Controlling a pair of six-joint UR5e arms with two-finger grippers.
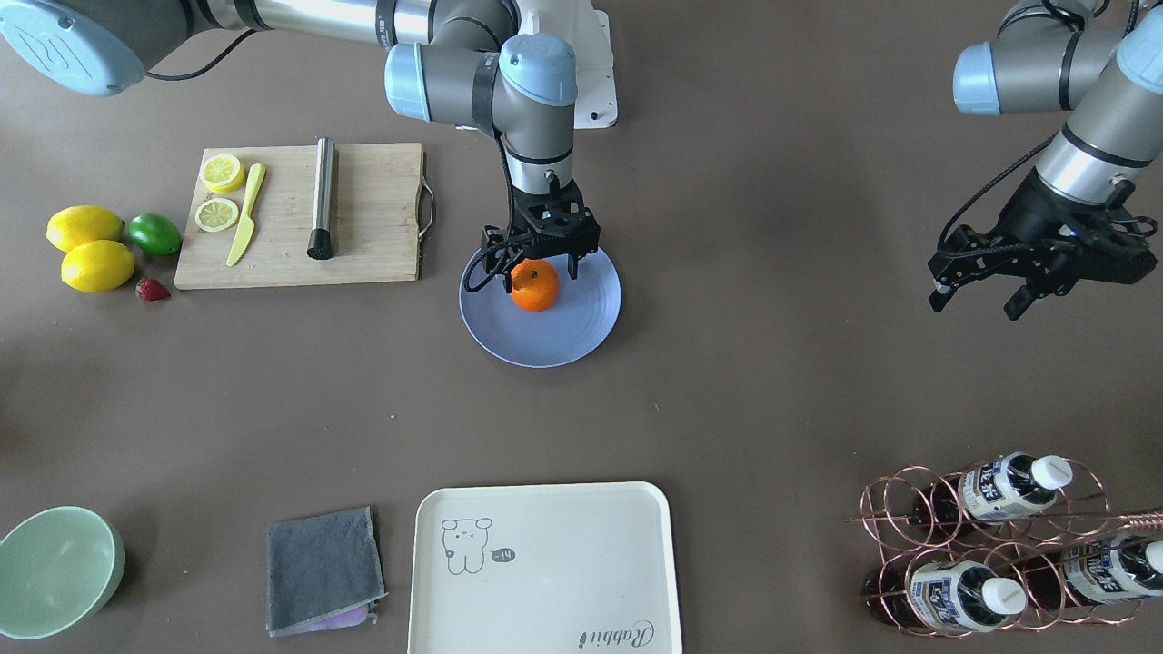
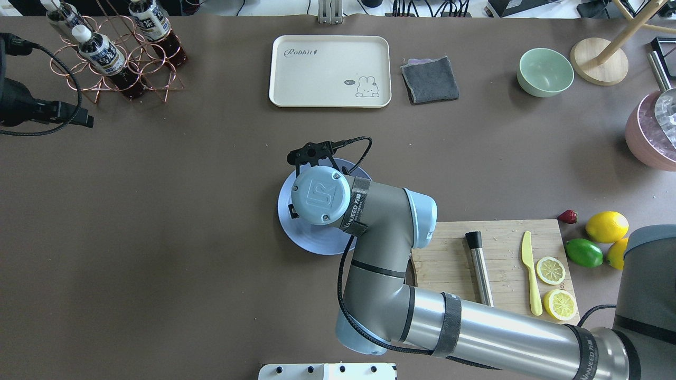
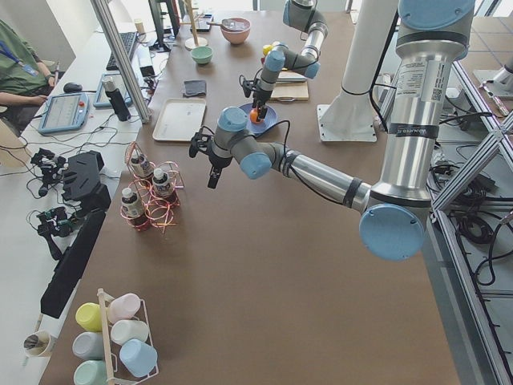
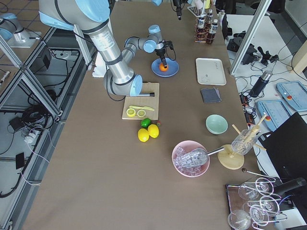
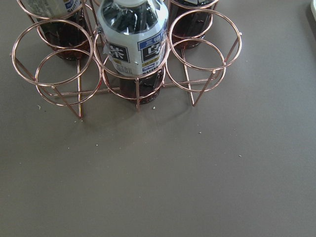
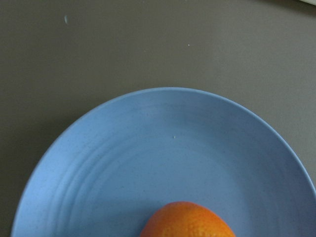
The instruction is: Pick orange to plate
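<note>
The orange [image 1: 534,285] rests on the light blue plate [image 1: 581,327], toward the robot-side half of it. My right gripper [image 1: 539,272] hangs straight down over the fruit, open, with a finger on either side of it and a visible gap at one finger. The right wrist view shows only the orange's top [image 6: 187,220] on the plate [image 6: 163,148], with no fingers in frame. In the overhead view the wrist hides the orange, and only the plate's rim [image 2: 311,244] shows. My left gripper [image 1: 977,302] hovers open and empty, far off near the bottle rack [image 1: 990,545].
A cutting board [image 1: 363,218] with lemon slices, a yellow knife and a metal muddler lies beside the plate. Two lemons [image 1: 86,245], a lime and a strawberry sit past it. A cream tray [image 1: 545,563], a grey cloth [image 1: 323,568] and a green bowl [image 1: 54,572] line the operators' edge.
</note>
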